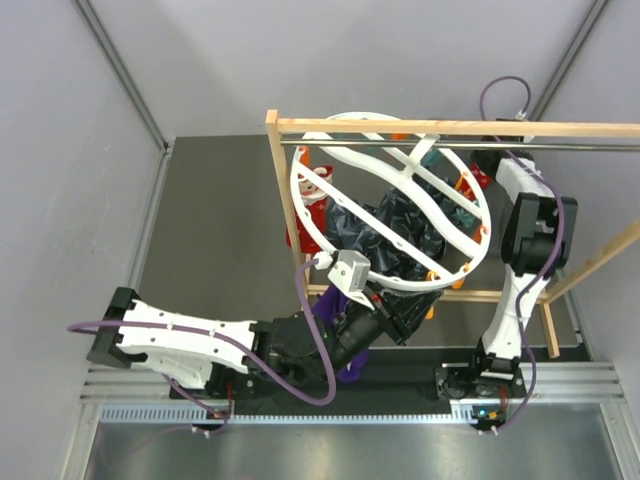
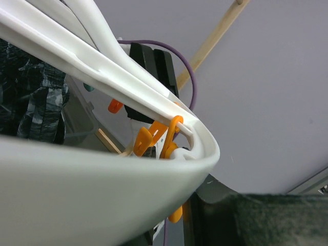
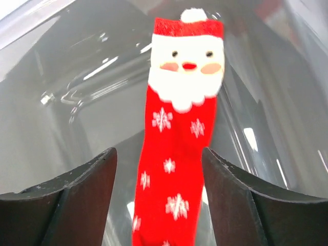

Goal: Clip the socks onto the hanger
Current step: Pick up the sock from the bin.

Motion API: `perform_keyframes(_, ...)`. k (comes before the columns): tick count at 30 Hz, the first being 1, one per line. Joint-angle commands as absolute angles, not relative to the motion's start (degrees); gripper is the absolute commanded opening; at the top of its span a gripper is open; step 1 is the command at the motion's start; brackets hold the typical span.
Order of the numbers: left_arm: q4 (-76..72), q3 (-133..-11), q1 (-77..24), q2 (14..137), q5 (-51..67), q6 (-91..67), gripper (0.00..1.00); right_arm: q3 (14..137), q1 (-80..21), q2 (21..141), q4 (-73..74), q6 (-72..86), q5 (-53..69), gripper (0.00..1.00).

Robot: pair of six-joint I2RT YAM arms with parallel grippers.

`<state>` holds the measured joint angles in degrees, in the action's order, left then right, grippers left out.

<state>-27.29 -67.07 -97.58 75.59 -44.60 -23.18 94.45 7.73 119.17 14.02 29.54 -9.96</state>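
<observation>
Sock (image 3: 177, 154), red Santa-print fabric, lies between spread right jaws; left jaws unreadable behind white plastic ring hanger (image 2: 77, 179).

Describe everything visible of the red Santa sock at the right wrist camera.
The red fabric sock carries a white Santa face with pink cheeks, a red hat band, a white pompom and white snowflakes. Soft-looking and unfolded, it runs straight between the dark fingers of the right gripper, which stand apart; it sits nearer the picture's right finger, contact unclear. Its lower end is cut off.
</observation>
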Motion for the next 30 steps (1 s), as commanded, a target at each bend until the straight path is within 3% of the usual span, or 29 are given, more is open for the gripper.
perform_keyframes(1, -22.4, -63.6, -97.5, 75.9, -46.2, -24.1, 0.0, 103.5, 6.9, 125.5, 14.4, 25.6, -12.1, 0.67)
perform_keyframes(7, -22.5, -62.6, -97.2, 75.3, -46.2, -24.3, 0.0, 122.2, 5.5, 138.1, 24.1, 22.3, -17.0, 0.66)
perform_keyframes(17, -22.3, -61.9, -97.2, 74.6, -45.4, -25.6, 0.0, 124.5, 4.2, 144.5, 30.1, 23.6, -19.6, 0.61)
perform_keyframes(24, -21.2, -61.6, -97.2, 74.2, -45.1, -27.1, 0.0, 125.7, 4.6, 144.7, 30.4, 23.6, -17.6, 0.21)
perform_keyframes(30, -20.3, -61.8, -97.2, 74.3, -45.3, -27.9, 0.0, 126.2, 4.5, 138.1, 30.8, 22.1, -14.5, 0.01)
